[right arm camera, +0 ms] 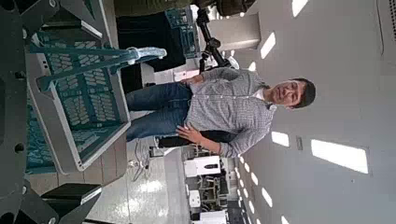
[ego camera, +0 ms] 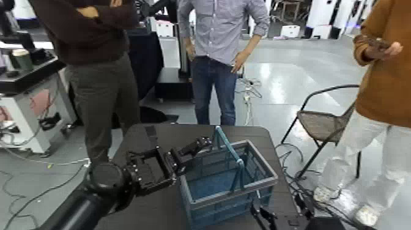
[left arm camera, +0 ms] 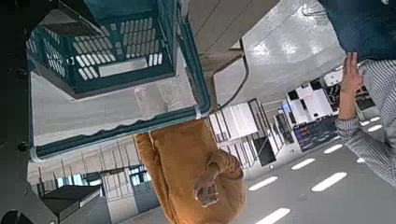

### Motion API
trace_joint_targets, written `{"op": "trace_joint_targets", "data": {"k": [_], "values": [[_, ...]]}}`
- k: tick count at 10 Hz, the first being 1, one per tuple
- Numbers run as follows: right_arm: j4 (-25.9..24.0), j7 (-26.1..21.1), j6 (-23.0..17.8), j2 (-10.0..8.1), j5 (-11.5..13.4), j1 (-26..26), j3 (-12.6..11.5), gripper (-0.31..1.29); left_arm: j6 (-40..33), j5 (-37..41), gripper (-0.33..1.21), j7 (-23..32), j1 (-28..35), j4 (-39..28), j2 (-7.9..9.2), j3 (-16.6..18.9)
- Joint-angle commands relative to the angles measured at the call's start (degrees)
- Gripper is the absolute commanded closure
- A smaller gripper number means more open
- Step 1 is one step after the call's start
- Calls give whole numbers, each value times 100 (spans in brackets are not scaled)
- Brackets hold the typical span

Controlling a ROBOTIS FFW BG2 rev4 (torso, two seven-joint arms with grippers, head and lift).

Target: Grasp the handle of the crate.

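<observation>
At center-left of the head view, I have my left gripper [ego camera: 191, 153] beside the crate's handle [ego camera: 231, 149], its claw apart. The lattice-sided crate [ego camera: 227, 199] sits right of center; my right gripper [ego camera: 282, 215] waits lower right, claw open.

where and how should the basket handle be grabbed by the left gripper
Best at the middle of the handle's long bar, coming in from the robot's left, where the left gripper already hovers with its jaws apart. The bar is thin and stands raised above the crate's rim, so there seems to be room to close around it.
</observation>
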Motion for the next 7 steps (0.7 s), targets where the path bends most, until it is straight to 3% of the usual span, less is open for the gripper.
{"op": "trace_joint_targets", "data": {"k": [1,7], "values": [[72,3,-87,-9,-62,-31,58,15,-78,83,11,-145,-341,484,-96,-347],[133,3,-183,-9,-115,-66,102,15,-157,382,11,-461,-851,1029,-342,-1015]]}}
